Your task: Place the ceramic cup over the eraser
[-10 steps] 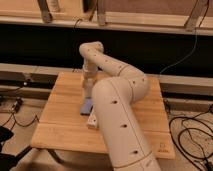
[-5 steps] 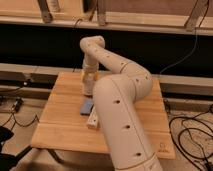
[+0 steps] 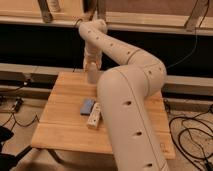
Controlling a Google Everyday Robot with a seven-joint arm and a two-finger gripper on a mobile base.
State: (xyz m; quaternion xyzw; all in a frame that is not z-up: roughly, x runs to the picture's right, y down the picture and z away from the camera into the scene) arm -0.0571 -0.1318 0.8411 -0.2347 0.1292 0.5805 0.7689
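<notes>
So the gripper (image 3: 92, 70) is pointing straight down over the far edge of the wooden surface (image 3: 60, 125), and it's closed. The pale tapered shape at its tip looks to me like the ceramic cup (image 3: 92, 78), pinched from above with its bottom well off the wood. Grabbing it from the top makes sense, since the cup has to come down over the eraser.

The arm (image 3: 125, 65) comes up from the bottom right, arcs over the surface and drops at the wrist, so the approach is vertical. The downside is that the big white forearm covers most of the right half of the surface.

In the middle of the surface there's a flat blue block (image 3: 87, 106), and a cream oblong bottle-like thing (image 3: 94, 116) lies right against its near side. Both are well apart from the gripper, and neither is the target.

The annoying part is that I can't find the eraser anywhere. My guess is that it's behind the arm, or too small to pick out. Where fingers end and cup begins is also a blur. Cables (image 3: 192, 135) trail across the floor on the right, partly cut off at the edge.
</notes>
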